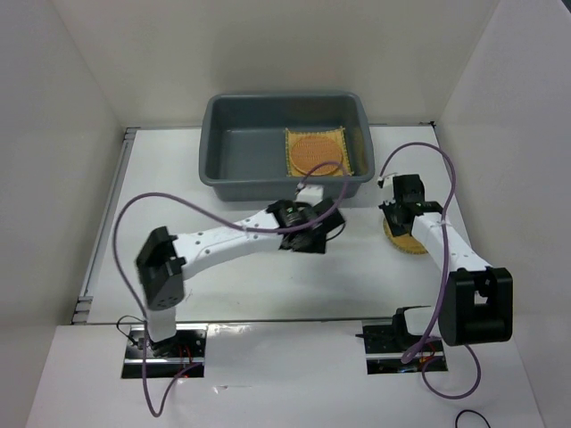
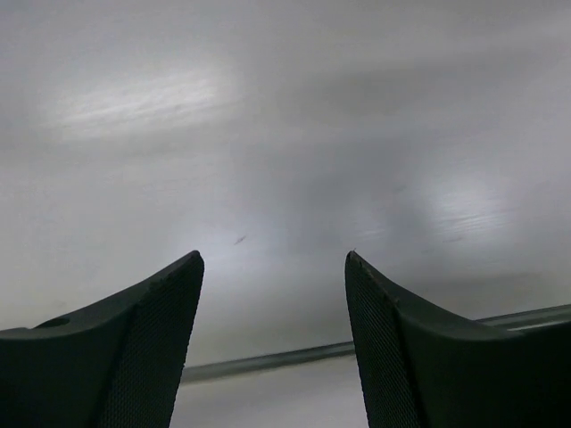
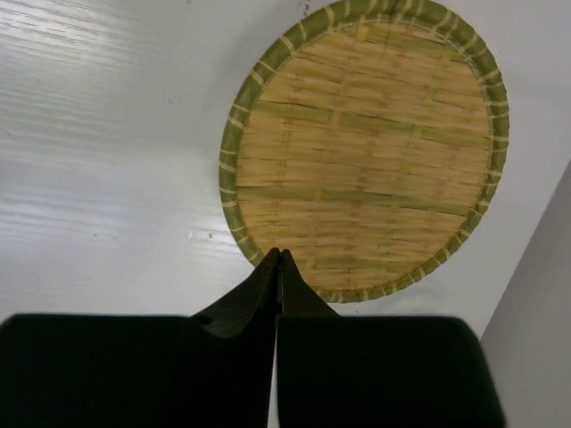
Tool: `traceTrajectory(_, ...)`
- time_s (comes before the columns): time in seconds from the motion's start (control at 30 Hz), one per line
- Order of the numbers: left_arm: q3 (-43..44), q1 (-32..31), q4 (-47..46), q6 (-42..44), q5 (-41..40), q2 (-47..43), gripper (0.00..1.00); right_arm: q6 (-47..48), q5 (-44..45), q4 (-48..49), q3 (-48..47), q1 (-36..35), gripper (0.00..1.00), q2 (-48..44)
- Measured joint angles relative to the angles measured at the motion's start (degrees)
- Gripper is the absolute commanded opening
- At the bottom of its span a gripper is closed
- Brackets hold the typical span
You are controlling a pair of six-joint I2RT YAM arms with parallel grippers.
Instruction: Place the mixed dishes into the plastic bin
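The pale disc is seen right of the plastic bin; the right gripper is closed fully above its rim, empty; slippage is risked on lifting; the left gripper is seen spread wide, empty.

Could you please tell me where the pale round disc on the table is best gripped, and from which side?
Probably its green bound rim, at the edge nearest the right gripper. The pale round disc lies flat on the table, thin and handleless, so only the edge offers a pinch; come in low from that near side, jaws opened.
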State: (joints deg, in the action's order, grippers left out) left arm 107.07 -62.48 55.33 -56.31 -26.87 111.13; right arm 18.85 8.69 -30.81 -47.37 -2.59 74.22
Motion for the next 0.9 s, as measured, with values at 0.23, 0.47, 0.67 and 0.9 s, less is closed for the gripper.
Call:
traceTrajectory(0.23, -31.56, 2.97, -9.94, -2.58, 0.72, -18.93, 0.70, -1.55, 4.94, 2.10, 0.50, 0.48, 0.08, 2.36)
traceTrajectory(0.47, -38.21, 2.93, -17.25, -2.69, 1.73, -23.32, 0.70, -2.84, 7.63, 3.19, 1.33, 0.55, 0.12, 8.52)
traceTrajectory(0.67, -40.22, 2.93, -19.26, -3.06, 3.34, -23.50, 0.69, -3.67, 9.66, 4.39, 1.31, 0.55, 0.06, 13.35)
traceTrajectory(0.9, -41.55, 2.93, -22.51, -3.89, 4.76, -23.58, 0.68, -4.20, 13.27, 4.55, 0.66, 0.61, 0.02, 15.34)
